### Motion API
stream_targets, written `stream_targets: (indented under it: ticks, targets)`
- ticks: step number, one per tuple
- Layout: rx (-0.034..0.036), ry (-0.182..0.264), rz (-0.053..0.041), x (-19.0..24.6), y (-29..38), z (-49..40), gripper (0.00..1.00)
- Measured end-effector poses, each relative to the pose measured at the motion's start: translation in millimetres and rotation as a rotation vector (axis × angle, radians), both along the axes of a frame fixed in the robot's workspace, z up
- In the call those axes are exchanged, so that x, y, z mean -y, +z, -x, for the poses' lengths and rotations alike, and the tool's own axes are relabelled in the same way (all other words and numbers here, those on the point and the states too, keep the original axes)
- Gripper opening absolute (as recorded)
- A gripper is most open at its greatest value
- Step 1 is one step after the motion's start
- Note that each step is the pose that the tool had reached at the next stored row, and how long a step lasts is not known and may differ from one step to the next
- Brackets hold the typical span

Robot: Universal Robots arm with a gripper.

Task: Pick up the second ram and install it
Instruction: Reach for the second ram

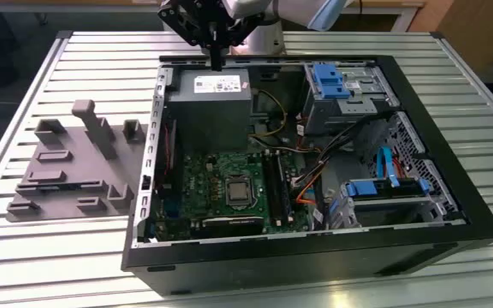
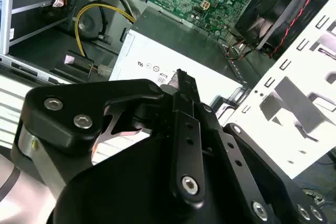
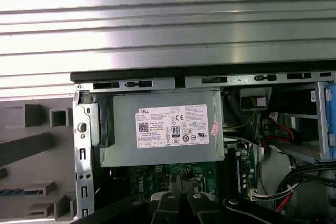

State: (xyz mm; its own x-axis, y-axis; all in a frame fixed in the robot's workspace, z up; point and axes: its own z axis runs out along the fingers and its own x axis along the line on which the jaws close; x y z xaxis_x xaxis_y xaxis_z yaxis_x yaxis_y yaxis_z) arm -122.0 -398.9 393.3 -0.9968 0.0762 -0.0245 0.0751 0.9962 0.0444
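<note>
**Over the case rim: end effector closed, nothing seen in it**

Over the rim of the open computer case (image 1: pixel 315 256), at its power-supply corner, the end effector (image 1: pixel 218 61) hangs with its fingers drawn together and nothing visible between them. Outside the case, on the exterior view's left, a grey fixture (image 1: pixel 67 173) sits on the bench (image 1: pixel 58 256). The second ram (image 3: pixel 18 191) seems to be the thin blue strip lying in that fixture. It is likely light, stiff and brittle, so it is best gripped by its long bare edges, clear of the chips.
</note>
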Motion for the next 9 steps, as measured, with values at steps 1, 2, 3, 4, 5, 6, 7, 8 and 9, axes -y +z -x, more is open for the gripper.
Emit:
stream_targets:
  ticks: [1, 2, 3, 4, 5, 6, 7, 8, 9]
  targets:
    - [0.0, 0.0, 0.0, 0.0, 0.0, 0.0, 0.11]
    - [0.0, 0.0, 0.0, 0.0, 0.0, 0.0, 0.11]
    - [0.0, 0.0, 0.0, 0.0, 0.0, 0.0, 0.11]
    - [0.0, 0.0, 0.0, 0.0, 0.0, 0.0, 0.11]
    - [-0.0001, 0.0, 0.0, 0.0, 0.0, 0.0, 0.11]
    - [-0.0001, 0.0, 0.0, 0.0, 0.0, 0.0, 0.11]
    - [-0.0002, 0.0, 0.0, 0.0, 0.0, 0.0, 0.11]
    - [-0.0002, 0.0, 0.0, 0.0, 0.0, 0.2, 0.11]
    - [-0.0002, 0.0, 0.0, -0.1, 0.0, 0.4, 0.11]
